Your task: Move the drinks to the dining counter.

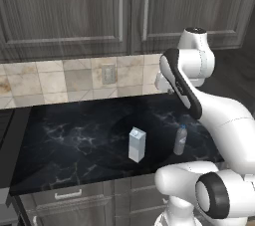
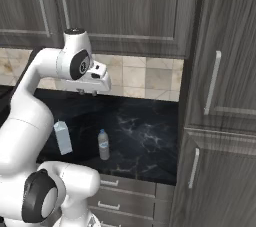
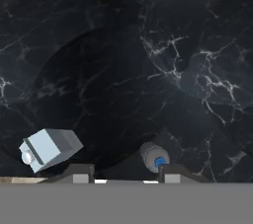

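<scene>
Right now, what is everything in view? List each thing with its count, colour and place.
carton: one, white with grey-blue sides, upright near the counter's front edge
bottle: one, clear with blue cap, upright beside the carton, apart from it
counter: one, black with white veins, below the tiles
tile wall: beige, behind the counter
outlet: one, grey, on the tiles
cabinets: dark grey wood, above the tiles
drawers: dark grey, under the counter
gripper: one, white with dark fingertips, open, empty, above the counter

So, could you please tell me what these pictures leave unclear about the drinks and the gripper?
- Carton: its print is too small to read in both base views.
- Bottle: its label is blurred; the hand view gives just its blue cap from above.
- Gripper: the fingertips are in sight above the hand view's lower edge.
</scene>
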You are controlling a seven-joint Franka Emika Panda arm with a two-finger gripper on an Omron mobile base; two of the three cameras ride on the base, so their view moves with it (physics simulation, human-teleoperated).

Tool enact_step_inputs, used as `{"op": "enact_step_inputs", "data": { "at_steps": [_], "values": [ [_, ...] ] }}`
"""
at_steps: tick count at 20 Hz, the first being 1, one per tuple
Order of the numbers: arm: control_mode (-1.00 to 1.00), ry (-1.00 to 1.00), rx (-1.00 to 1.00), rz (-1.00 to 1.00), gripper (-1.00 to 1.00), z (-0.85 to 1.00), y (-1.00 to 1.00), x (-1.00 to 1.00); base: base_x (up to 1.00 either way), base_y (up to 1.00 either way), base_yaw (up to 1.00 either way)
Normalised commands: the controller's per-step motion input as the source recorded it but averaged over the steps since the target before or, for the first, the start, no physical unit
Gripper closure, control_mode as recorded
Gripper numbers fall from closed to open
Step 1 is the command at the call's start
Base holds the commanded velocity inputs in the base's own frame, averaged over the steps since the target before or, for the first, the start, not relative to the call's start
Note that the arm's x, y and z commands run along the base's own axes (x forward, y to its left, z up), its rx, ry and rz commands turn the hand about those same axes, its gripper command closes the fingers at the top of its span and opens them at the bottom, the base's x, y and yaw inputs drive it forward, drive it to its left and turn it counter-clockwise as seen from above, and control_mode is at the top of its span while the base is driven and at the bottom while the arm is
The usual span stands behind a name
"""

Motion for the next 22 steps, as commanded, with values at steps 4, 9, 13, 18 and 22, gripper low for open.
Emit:
{"op": "enact_step_inputs", "data": {
  "at_steps": [4, 9, 13, 18, 22],
  "values": [
    [-1.00, -0.01, 0.00, 0.00, -1.00, 0.00, 0.11, -0.14, 0.00, 0.00, 0.00],
    [-1.00, 0.00, 0.00, 0.04, -1.00, -0.25, 0.44, -0.19, 0.00, 0.00, 0.00],
    [-1.00, 0.01, 0.00, 0.14, -1.00, -0.48, 0.47, -0.14, 0.00, 0.00, 0.00],
    [-1.00, 0.03, 0.00, 0.15, -1.00, -0.44, 0.44, -0.02, 0.00, 0.00, 0.00],
    [-1.00, 0.08, 0.00, 0.15, -1.00, -0.32, 0.34, 0.00, 0.00, 0.00, 0.00]
  ]
}}
